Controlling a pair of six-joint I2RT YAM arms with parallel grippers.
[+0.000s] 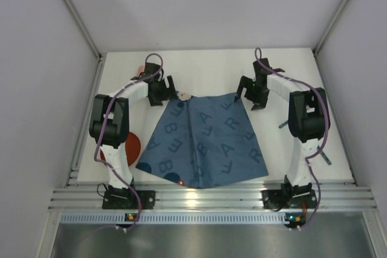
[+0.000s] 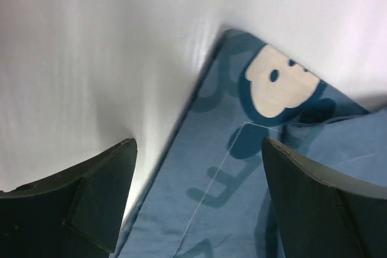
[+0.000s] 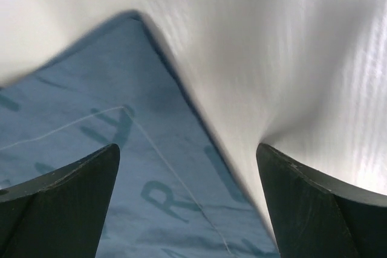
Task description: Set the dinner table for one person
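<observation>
The white table fills the walled bay beyond the arm bases, with its ribbed aluminium rail along the near edge. A blue cloth mat printed with letters lies spread on its middle. The left end effector hangs spread above the mat's far left corner. The right end effector is spread above the far right corner. Neither pinches anything. A red disc lies beside the left arm.

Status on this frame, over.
Both open, empty: left gripper, right gripper at blue mat far corners. Setting on dinner table unfinished. Nearby red plate left of mat.
</observation>
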